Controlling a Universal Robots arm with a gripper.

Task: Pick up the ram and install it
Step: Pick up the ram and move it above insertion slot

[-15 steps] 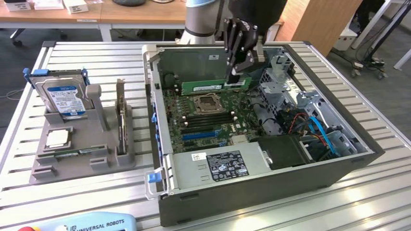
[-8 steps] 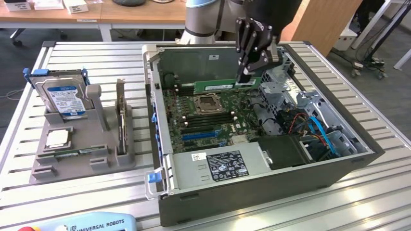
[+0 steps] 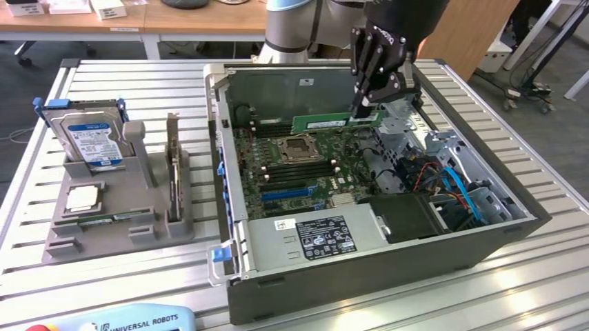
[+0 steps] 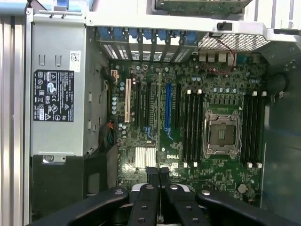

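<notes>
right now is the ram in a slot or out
Out: the gripper holds the ram in the air above the motherboard.

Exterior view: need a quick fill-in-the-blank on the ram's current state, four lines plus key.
1. The gripper is ___ on the ram.
2. The ram hangs over the open computer case, not yet in a ___.
3. The hard drive stands on the exterior view's ___ of the case.
4. The ram's board is ___ in colour.
Missing words: shut; slot; left; green.
</notes>
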